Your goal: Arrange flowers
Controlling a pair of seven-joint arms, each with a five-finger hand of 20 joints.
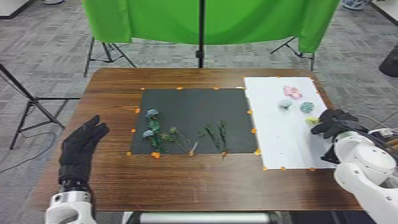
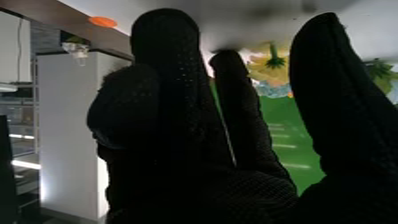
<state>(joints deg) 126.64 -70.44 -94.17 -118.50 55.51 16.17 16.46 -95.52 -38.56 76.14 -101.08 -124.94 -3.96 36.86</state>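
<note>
In the head view, your left hand (image 1: pixel 82 145) is over the left side of the tabletop (image 1: pixel 178 185), its fingers straight and close together, pointing away from you. Your right hand (image 1: pixel 336 124) is at the right edge of the white sheet (image 1: pixel 277 140), covering part of that edge. The yellow flower (image 1: pixel 312 120) peeks out just beside its fingertips; the glove may hide some of it. Farther up the sheet you have the pink flower (image 1: pixel 292 92), with the pale flower (image 1: pixel 285 103) and the teal flower (image 1: pixel 306 107) nearer, side by side. On the dark mat (image 1: pixel 182 115) to their left lie the blue flowers (image 1: pixel 152 112) with their green stems, then the thin sprigs (image 1: pixel 175 137) and the leafy stems (image 1: pixel 213 136); where the sprigs overlap, you can't separate them.

In the right wrist view, your right hand (image 2: pixel 258 200) has its fingers extended and spread, pinching nothing you can see. The yellow flower shows in a gap between the dark fingers, partly covered, with a pale blue bloom (image 2: pixel 274 90) behind it. A yellow-green bloom (image 2: pixel 382 72) is cut off by the picture's edge, so you can't tell its full shape.
</note>
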